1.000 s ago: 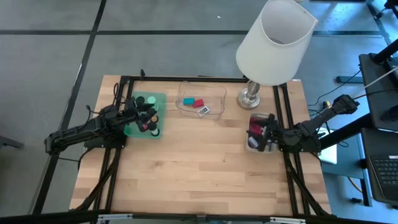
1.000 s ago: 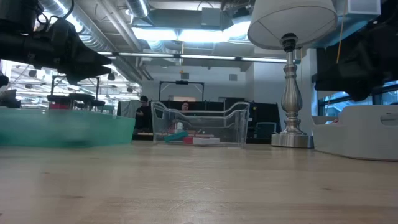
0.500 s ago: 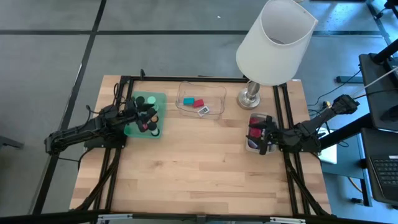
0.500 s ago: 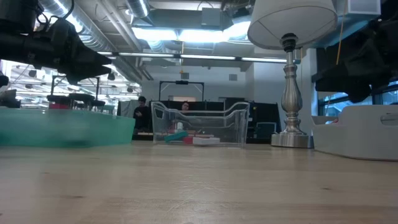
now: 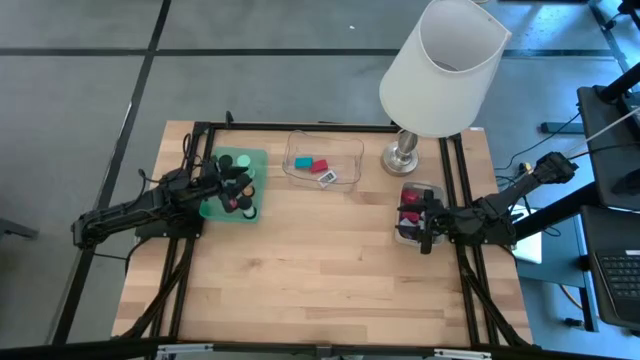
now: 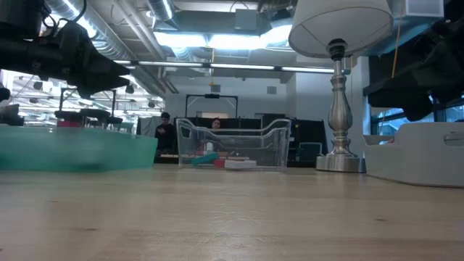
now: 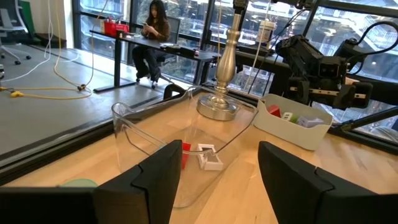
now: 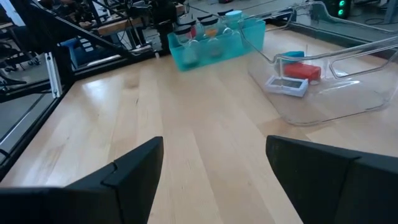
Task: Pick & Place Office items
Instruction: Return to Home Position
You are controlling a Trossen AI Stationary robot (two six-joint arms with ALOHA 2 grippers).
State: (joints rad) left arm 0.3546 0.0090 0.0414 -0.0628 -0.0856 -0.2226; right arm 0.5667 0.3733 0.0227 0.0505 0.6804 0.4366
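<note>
Office items sit sorted, so I judge placing done: black rounds in the green tray, teal and red blocks with a white piece in the clear tray, red and pink ones in the grey tray. Left claw hangs over the green tray, right claw over the grey; both gape empty. I read no writing.

white lamp near clear tray on table

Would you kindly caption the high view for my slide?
Overhead: left pincer at the green tray, right pincer at the grey bin, clear tray between them.
</note>
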